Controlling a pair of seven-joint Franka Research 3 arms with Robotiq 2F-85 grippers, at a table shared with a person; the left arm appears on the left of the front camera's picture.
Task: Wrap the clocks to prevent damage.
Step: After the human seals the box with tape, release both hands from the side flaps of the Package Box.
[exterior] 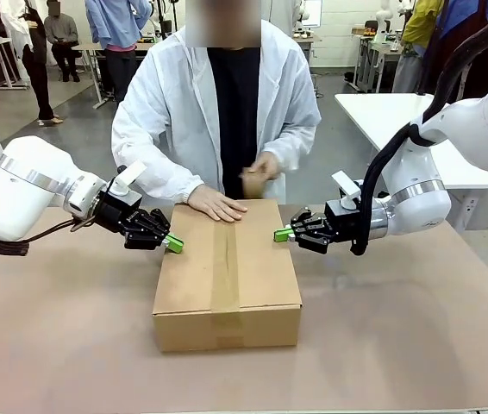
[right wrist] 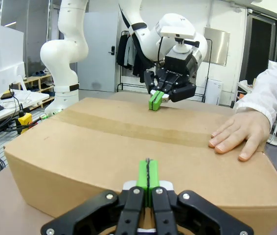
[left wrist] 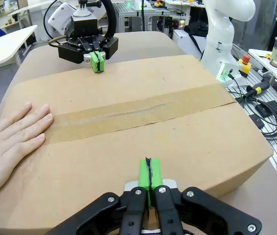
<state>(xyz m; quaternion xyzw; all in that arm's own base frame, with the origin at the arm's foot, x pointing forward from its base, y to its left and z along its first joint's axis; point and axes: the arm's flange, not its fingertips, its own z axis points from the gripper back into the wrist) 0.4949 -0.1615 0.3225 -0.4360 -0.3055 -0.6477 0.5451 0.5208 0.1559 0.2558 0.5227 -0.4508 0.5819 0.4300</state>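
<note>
Brown carton (exterior: 227, 276) sits mid-table, flaps down, tape strip (exterior: 225, 267) along top seam. Left gripper (exterior: 175, 245) at carton's left top edge, green pads pressed together, nothing between them. Right gripper (exterior: 280, 234) at right top edge, pads likewise together, empty. Person's flat hand (exterior: 216, 204) rests on carton's far edge; other hand (exterior: 259, 172) holds brown tape roll (exterior: 253, 184) above it. Bubble-wrapped clocks' location: cannot tell.
</note>
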